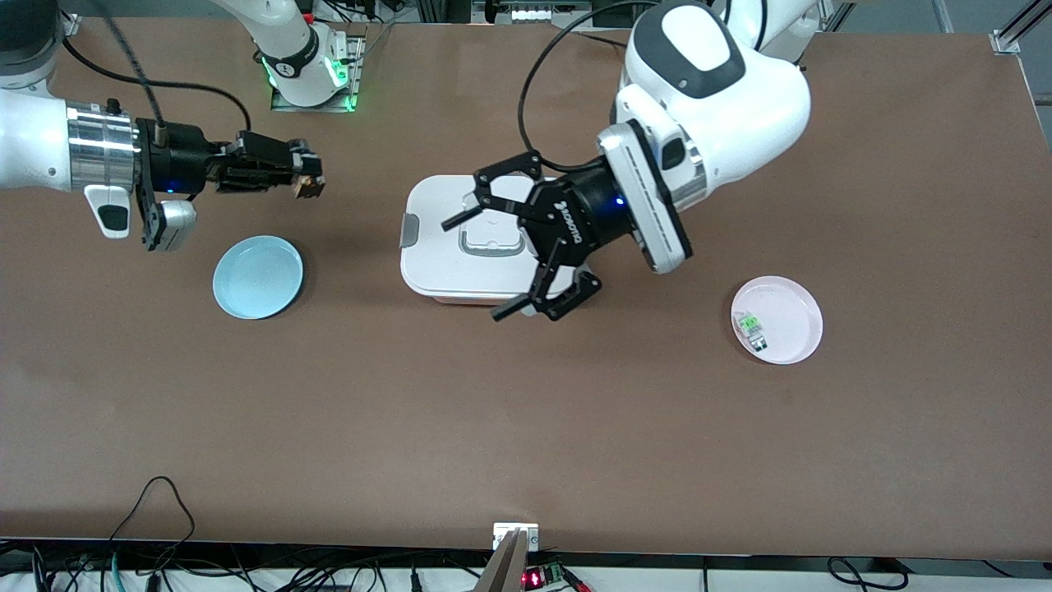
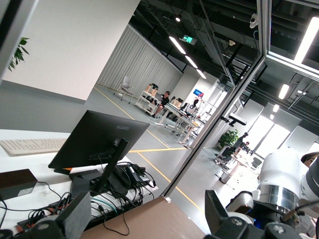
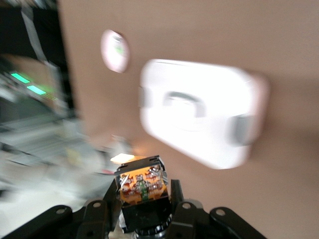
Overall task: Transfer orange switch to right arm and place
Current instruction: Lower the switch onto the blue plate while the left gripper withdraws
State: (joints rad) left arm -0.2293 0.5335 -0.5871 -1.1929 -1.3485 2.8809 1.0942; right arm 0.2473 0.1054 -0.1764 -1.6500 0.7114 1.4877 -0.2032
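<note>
My right gripper (image 1: pixel 302 182) is shut on the orange switch (image 1: pixel 310 187) and holds it in the air over bare table, toward the right arm's end and near the blue plate (image 1: pixel 257 276). In the right wrist view the orange switch (image 3: pixel 142 185) sits between the fingers of the right gripper (image 3: pixel 143 198), orange body outward, black cap toward the wrist. My left gripper (image 1: pixel 472 270) is open and empty, its splayed black fingers over the white lidded box (image 1: pixel 427 263). In the left wrist view the left gripper (image 2: pixel 147 219) points out past the table edge, with nothing between its fingers.
A pink plate (image 1: pixel 789 308) toward the left arm's end holds a green-and-clear small switch (image 1: pixel 750 327). The right wrist view also shows the white box (image 3: pixel 199 112) and the pink plate (image 3: pixel 115 50). Cables hang along the table edge nearest the front camera.
</note>
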